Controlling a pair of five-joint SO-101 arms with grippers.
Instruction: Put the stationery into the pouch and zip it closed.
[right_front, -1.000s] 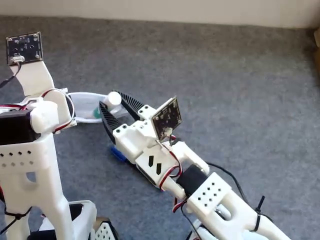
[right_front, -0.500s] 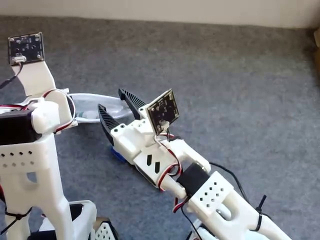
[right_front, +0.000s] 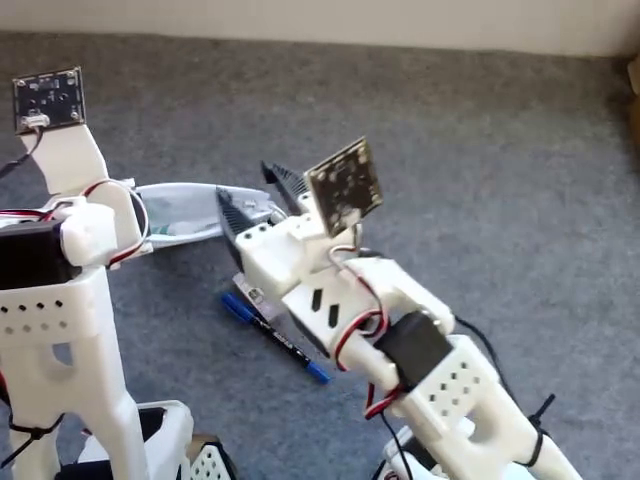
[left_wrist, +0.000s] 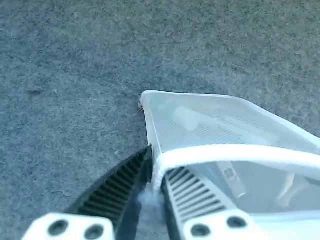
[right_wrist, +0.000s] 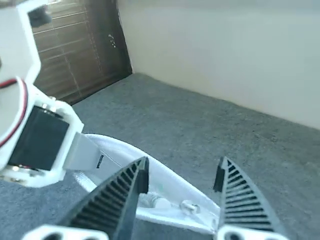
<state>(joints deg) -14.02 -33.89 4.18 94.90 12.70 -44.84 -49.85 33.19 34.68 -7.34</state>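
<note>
The left gripper (left_wrist: 154, 170) pinches the rim of the pouch (left_wrist: 210, 125), which lies at the left. The right gripper (right_wrist: 182, 165) hangs spread and empty just above the pouch's right end. The pen (right_front: 305, 362) lies nearer, under the right arm. A low swing could likely roll the pen away or tug the pouch out of that thin pinch.

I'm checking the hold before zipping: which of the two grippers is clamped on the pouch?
The left gripper: it is shut on the white rim of the pouch. The right gripper hangs open over the pouch, holding nothing.
</note>
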